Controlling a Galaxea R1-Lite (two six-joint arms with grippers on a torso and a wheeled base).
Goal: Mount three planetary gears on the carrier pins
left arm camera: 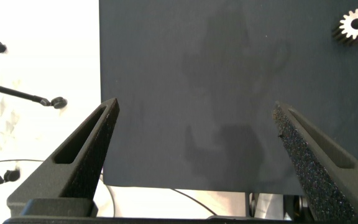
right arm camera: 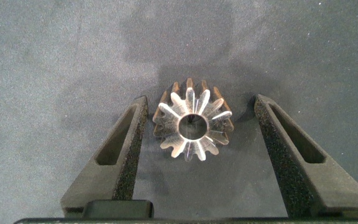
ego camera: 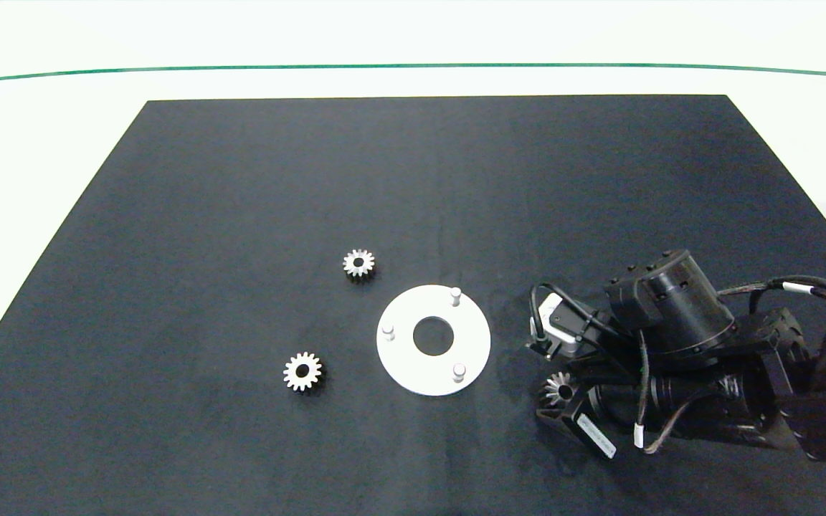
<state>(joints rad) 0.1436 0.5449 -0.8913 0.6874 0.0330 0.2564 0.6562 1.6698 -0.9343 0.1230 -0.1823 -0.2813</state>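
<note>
While its two grey fingers stand spread wide, the right claw (right arm camera: 194, 124) sits low over the dark mat (ego camera: 241, 179), straddling one planetary gear (right arm camera: 192, 126) that lies flat between the pads; gaps show on both sides of the gear (one side slightly closer than the other), so nothing is gripped. Seen from above, this gear (ego camera: 558, 390) lies right of the white disc (ego camera: 433, 340), a little apart from its rim, with the right arm entering from the right edge.

Disc: flat on the mat, large central hole, three carrier pins upright and bare, one at the far side (ego camera: 456, 294), one at the left (ego camera: 388, 332), one at the near side (ego camera: 459, 371).

Remaining planetary gears: two, both flat on the mat left of the disc. One (ego camera: 358, 264) lies beyond and left of it, near the rim; the other (ego camera: 302, 372) sits nearer and farther left.

Left claw (left arm camera: 194, 140): spread wide, holding nothing, hovering above the mat's edge where the white tabletop (left arm camera: 39, 56) begins; one gear (left arm camera: 356, 25) shows in its view, well apart.
</note>
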